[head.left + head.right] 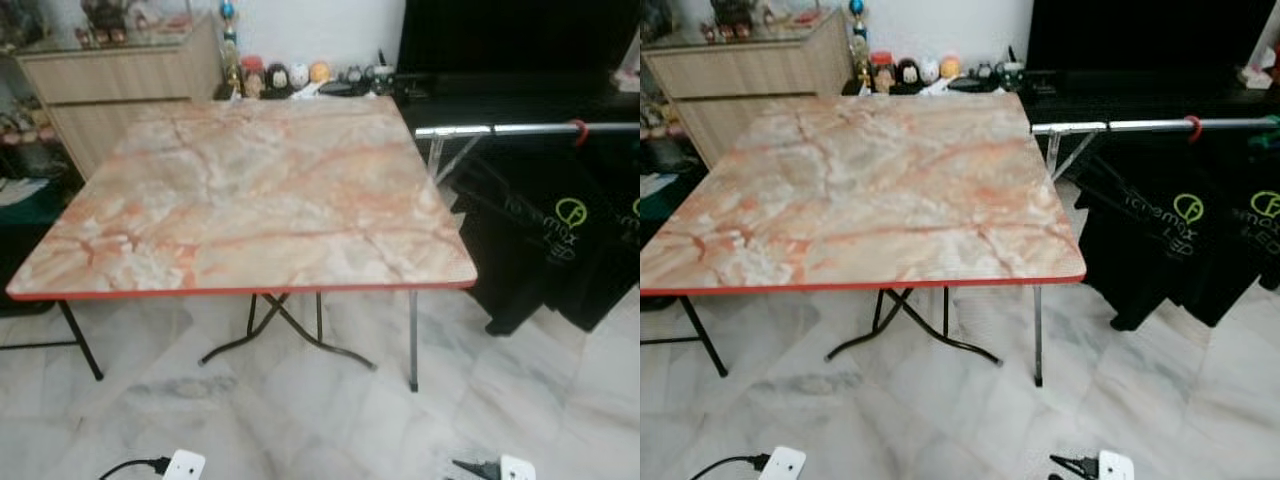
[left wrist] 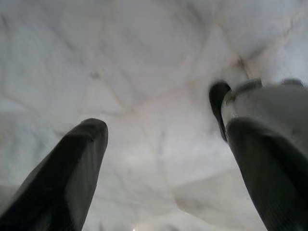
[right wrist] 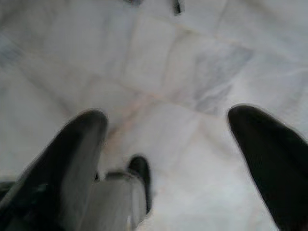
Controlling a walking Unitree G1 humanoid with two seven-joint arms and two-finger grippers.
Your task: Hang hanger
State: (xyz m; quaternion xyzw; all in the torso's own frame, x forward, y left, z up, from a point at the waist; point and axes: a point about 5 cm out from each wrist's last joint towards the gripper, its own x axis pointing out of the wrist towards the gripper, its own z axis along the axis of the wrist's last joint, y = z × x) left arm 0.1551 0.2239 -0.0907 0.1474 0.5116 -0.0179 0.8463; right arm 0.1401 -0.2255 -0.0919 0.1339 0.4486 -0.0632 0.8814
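Both pincers, left point(image 2: 163, 159) and right point(image 3: 166, 159), hung spread apart and empty over the floor point(image 2: 144, 57). Couldn't spot a hanger in either, honestly. Rail point(image 1: 520, 129) sat well ahead, to my right pincer's side, past the table point(image 1: 250, 200). Guess I was at the finding-it stage.

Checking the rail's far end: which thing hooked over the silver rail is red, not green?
The small red hook on the silver rail, nearer the table. The green one sits at the picture's right edge.
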